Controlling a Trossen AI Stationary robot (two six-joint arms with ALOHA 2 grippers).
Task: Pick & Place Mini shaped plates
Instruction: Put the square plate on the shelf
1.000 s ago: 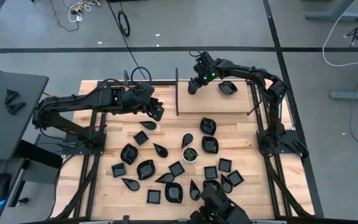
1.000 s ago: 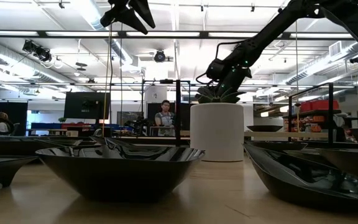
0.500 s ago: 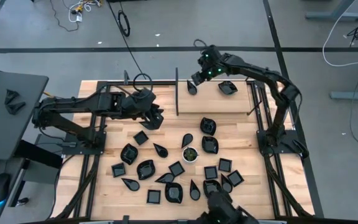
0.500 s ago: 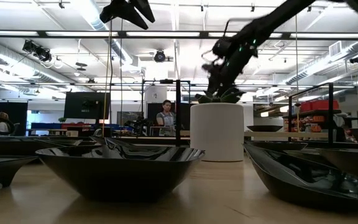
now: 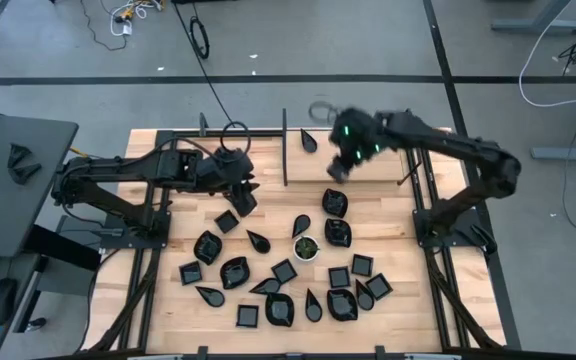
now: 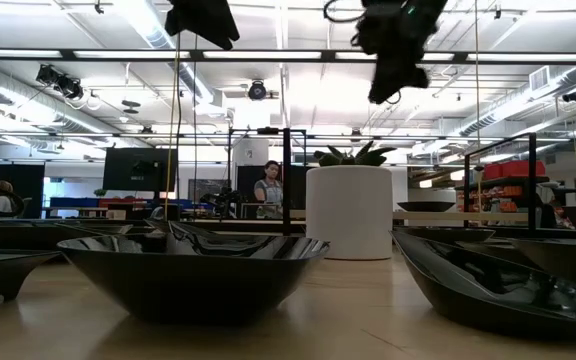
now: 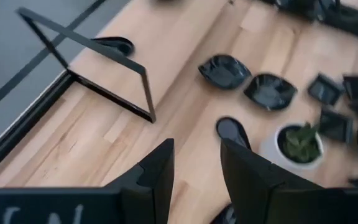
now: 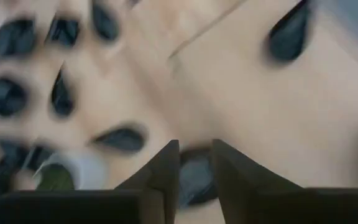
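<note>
You've barely dented this one. Your right gripper hangs over the table's far middle, fingers slightly parted, carrying nothing. One teardrop plate lies in the far section at twelve o'clock. The mini shaped plates mostly crowd around six, ringing the white cup. Your left gripper hovers at ten, fingers apart, empty.

Overhead looks straight down; low looks level across table; 2 wrist cameras look downward.
</note>
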